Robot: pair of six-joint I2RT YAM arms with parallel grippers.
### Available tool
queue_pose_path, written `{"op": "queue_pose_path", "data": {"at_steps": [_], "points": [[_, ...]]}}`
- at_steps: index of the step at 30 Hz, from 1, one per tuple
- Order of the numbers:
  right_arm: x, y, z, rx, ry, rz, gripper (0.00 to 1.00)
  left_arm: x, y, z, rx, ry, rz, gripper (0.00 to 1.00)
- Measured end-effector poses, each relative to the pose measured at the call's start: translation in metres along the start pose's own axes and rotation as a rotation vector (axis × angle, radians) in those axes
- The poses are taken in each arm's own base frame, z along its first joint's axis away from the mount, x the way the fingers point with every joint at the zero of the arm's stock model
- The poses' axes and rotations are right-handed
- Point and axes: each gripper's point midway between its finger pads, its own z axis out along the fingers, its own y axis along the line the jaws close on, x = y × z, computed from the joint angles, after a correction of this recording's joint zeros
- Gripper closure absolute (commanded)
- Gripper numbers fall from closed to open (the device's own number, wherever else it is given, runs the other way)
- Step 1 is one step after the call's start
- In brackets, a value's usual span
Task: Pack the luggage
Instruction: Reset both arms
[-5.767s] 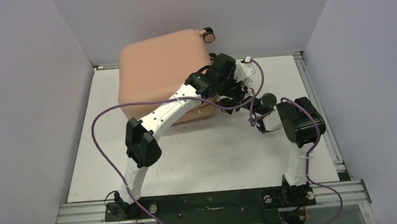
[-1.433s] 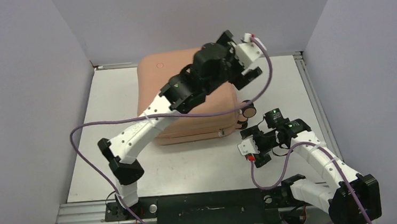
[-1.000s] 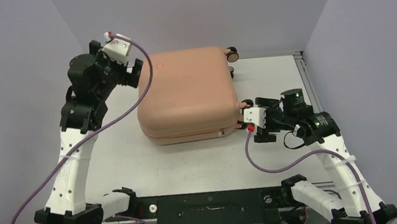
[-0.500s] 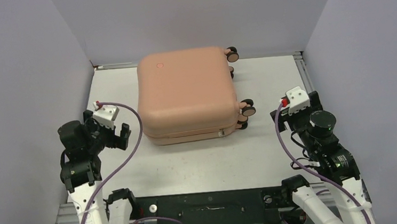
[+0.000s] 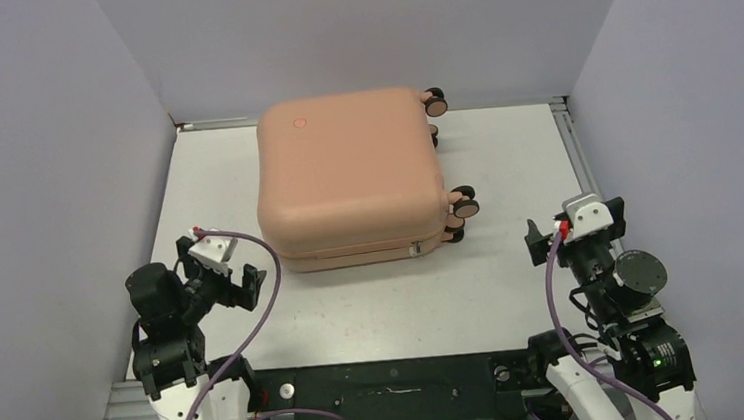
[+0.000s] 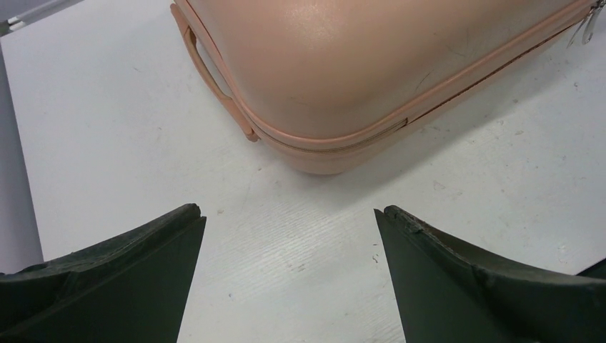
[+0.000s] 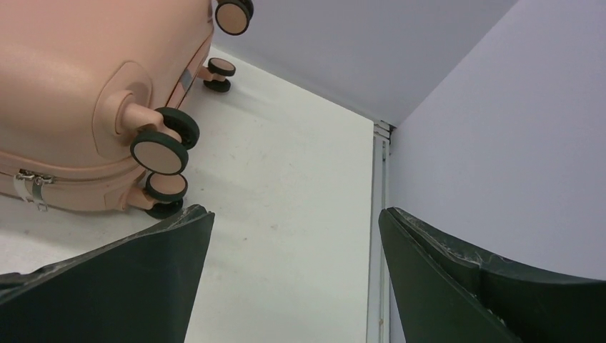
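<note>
White table point(image 5: 395, 298) (scuffed), 3 lilac walls point(image 5: 363, 20)

The white table point(image 5: 504, 149) is lightly scuffed, with a metal rail point(image 5: 572, 154) along its right edge. The luggage point(image 5: 350, 177) lies flat and closed on it, toward the far edge, with wheels point(image 5: 465, 206) pointing right, handle point(image 6: 214, 78) on its left side and zip pulls point(image 5: 414, 251) at the near right corner.

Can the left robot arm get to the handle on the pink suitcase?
Probably yes. The left gripper is open and points toward the suitcase, whose handle lies just ahead. Only bare table lies between them, so nothing seems to block it.
</note>
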Motion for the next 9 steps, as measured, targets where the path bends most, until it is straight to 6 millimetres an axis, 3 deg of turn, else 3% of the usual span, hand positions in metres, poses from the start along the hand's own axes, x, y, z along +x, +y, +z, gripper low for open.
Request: {"op": "queue_pose_path", "data": {"at_steps": [4,9], "points": [[0.006,0.003,0.003,-0.004,0.0,-0.006,0.1,-0.005,-0.003,-0.002,0.006,-0.027,0.01,0.04],[0.024,-0.013,0.001,0.121,0.028,0.037,0.1,-0.006,-0.004,-0.003,0.012,-0.034,0.006,0.04]]}}
